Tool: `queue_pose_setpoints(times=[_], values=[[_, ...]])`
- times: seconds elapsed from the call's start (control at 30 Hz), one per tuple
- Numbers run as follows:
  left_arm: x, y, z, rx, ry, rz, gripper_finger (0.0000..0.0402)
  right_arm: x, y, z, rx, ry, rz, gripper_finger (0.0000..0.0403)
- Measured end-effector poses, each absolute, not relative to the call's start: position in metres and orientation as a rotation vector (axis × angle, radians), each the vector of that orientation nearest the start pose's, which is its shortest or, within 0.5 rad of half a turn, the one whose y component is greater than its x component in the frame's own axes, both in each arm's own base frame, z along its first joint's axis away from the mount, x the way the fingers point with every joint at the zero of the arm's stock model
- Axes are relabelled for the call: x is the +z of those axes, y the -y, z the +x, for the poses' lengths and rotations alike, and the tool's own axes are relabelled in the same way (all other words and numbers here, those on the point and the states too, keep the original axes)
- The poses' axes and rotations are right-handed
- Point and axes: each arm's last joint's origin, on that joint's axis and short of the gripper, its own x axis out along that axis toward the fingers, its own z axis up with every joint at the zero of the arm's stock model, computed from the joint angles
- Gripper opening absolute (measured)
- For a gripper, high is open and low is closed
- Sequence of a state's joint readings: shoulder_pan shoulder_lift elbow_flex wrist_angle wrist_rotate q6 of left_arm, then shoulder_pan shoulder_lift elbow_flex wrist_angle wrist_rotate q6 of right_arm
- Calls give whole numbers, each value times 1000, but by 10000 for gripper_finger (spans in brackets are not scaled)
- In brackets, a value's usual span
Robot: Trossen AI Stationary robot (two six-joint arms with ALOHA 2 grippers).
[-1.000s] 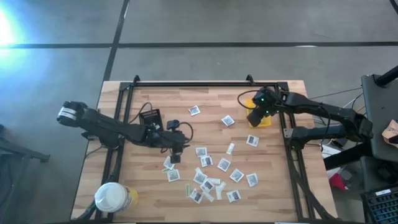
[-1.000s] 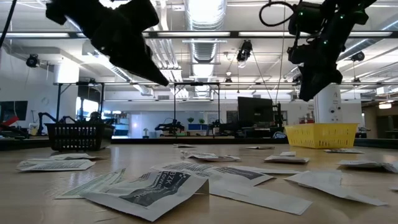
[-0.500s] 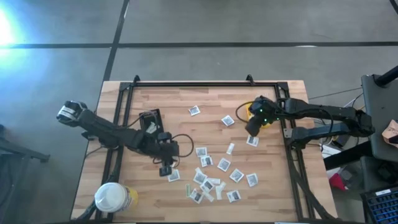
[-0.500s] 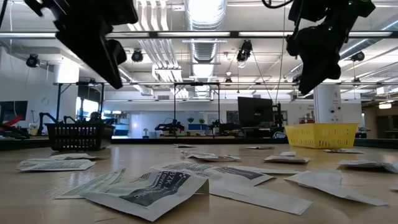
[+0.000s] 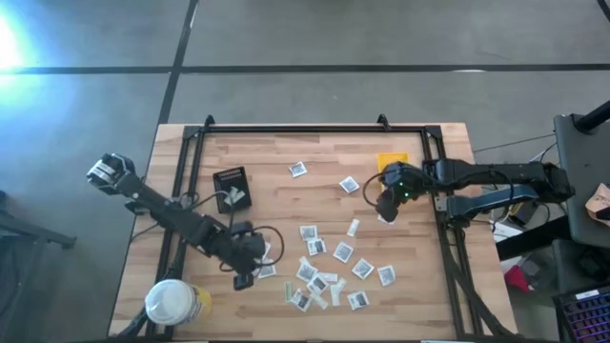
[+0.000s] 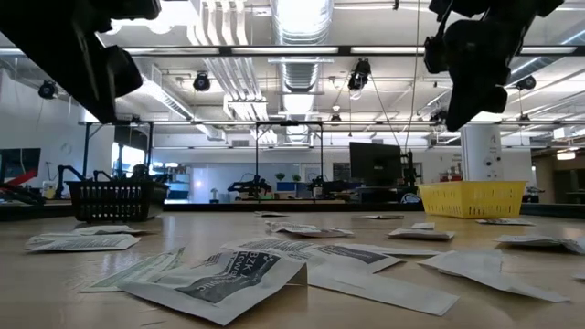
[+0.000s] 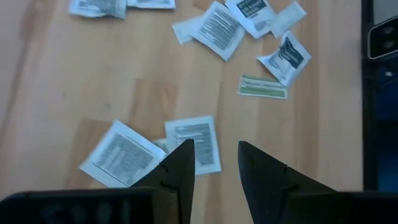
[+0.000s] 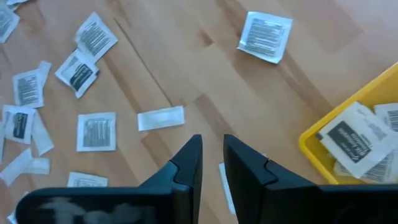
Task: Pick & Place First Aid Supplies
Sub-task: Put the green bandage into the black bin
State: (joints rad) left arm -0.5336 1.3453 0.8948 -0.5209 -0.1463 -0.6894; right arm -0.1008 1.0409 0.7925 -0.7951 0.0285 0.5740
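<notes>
Step in hand, as judged: picking, both arms over the scatter, nothing carried. Left gripper (image 5: 246, 277) low over the near-left edge of the packets (image 5: 329, 267), fingers apart with a narrow gap, nothing between them; 2 white packets lying just ahead of the fingertips in its wrist view, one (image 7: 194, 144) in line with the gap. Right gripper (image 5: 385, 205) beside the yellow bin (image 5: 392, 160), fingers nearly together, empty; a packet (image 8: 225, 186) partly hidden under them. Bin already holding at least 2 packets. Most supplies loose on the table (image 5: 286, 148), centre and near side. Next move, as judged: descend, close on 1 packet edge, lift, carry to bin.
</notes>
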Motion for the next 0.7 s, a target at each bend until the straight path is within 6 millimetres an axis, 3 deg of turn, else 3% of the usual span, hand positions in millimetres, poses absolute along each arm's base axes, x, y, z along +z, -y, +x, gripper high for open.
queue_pose_setpoints(times=[0.3, 0.7], values=[[228, 139, 230, -50, -951, -342, 115, 247, 12, 189, -400, -959, 540, 61], [214, 147, 267, -238, -802, -94, 115, 247, 7, 190, -392, -949, 563, 63]])
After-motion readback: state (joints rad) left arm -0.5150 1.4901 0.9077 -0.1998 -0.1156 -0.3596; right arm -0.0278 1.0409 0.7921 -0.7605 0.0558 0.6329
